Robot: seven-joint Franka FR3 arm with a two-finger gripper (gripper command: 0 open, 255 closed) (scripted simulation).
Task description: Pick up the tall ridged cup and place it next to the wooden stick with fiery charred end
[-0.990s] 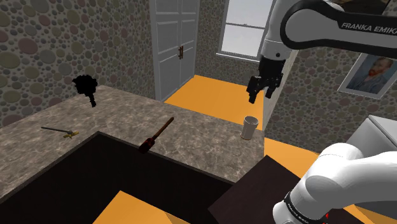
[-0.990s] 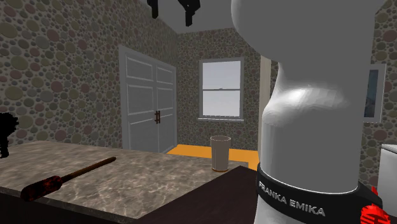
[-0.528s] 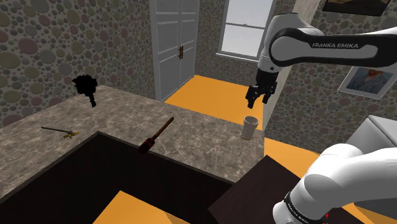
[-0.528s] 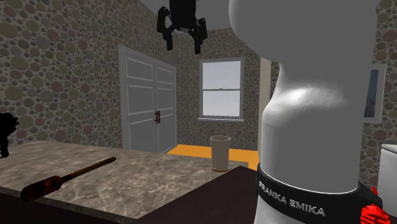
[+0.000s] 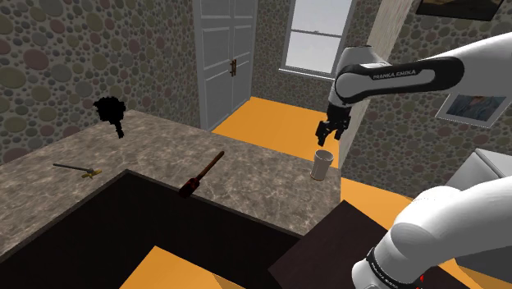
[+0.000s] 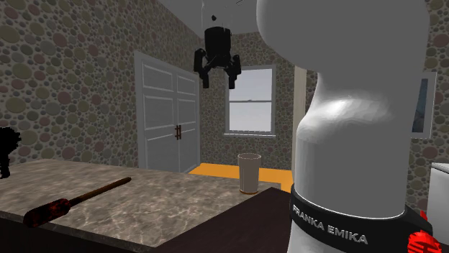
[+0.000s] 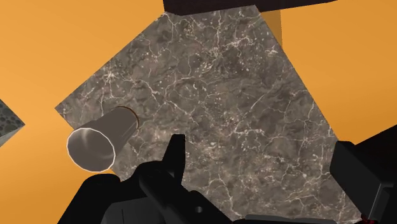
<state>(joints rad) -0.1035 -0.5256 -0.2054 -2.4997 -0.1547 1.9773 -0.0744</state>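
at the table's (image 5: 271,176) corner on the shoulder view's right, the cup (image 5: 321,164) stands upright, pale and open at the top. the hand (image 5: 326,135) hangs just above it in that view, apart from the rim, fingers pointing down. its two fingers stand well apart with nothing between them; it holds nothing. from the second exterior view the hand (image 6: 218,77) hangs high over the table (image 6: 180,194), a little to the left of the cup (image 6: 250,172) and well above it. in the wrist view the cup (image 7: 98,141) sits beside the hand (image 7: 259,143), outside one finger (image 7: 176,153) and not between the two, on the marbled table (image 7: 222,95) near its corner, with orange floor (image 7: 51,51) past the edges. the stick (image 5: 203,173) lies flat on the table well apart from the cup, its dark end toward the dark recess (image 5: 123,230); in the second exterior view the stick (image 6: 72,200) shows a red-black end nearest the camera. a black shape (image 5: 109,111) stands at the table's far side, and a thin tool (image 5: 78,169) lies near it.
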